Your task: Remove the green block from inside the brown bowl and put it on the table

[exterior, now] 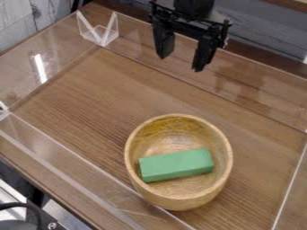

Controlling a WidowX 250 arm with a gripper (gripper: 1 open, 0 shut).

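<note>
Spread wide, the black robot fingers (185, 61) hang over the far edge of the brown wood-grain bench (102, 83), while the flat green rectangular block (177, 165) lies inside the round light-brown wooden bowl (217, 137), well apart towards the near edge.

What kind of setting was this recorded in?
Probably a robotics lab or test bench: a black robot gripper hangs over a wood-grain tabletop, clear acrylic walls line its edges, and dark cables run at the lower left corner.
</note>
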